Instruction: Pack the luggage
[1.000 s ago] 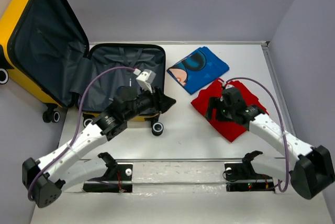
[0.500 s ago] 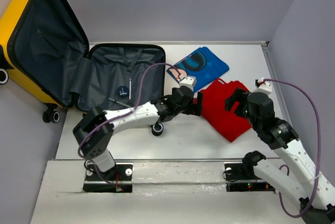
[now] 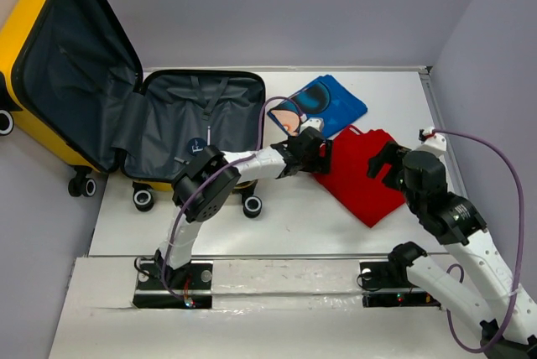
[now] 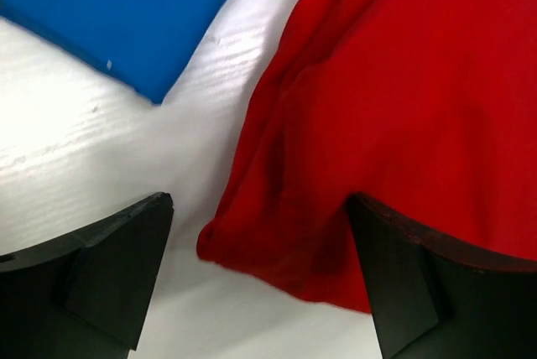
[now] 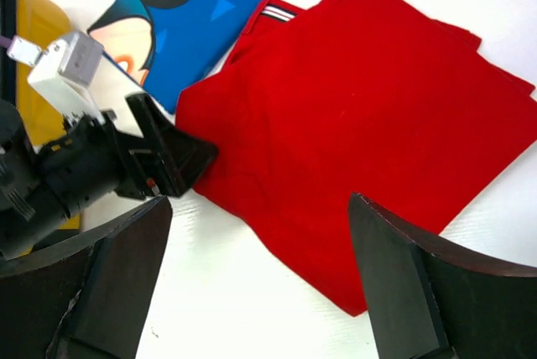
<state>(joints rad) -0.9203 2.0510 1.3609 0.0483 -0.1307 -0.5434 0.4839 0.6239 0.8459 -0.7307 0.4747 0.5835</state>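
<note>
Nearby: luggage (image 3: 195, 117), red garment (image 3: 362, 178) (perhaps folded)

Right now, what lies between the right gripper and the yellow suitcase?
The folded red garment, then the left gripper, its jaws open around the garment's corner. The right wrist view shows this in one line, with the yellow suitcase beyond.

We can read no words, numbers or brand names anywhere. The luggage (image 3: 168, 116) lining carries a small round badge (image 3: 195, 148) (too small for us to make out), and the blue cloth (image 3: 331, 103) shows only a cartoon print.
</note>
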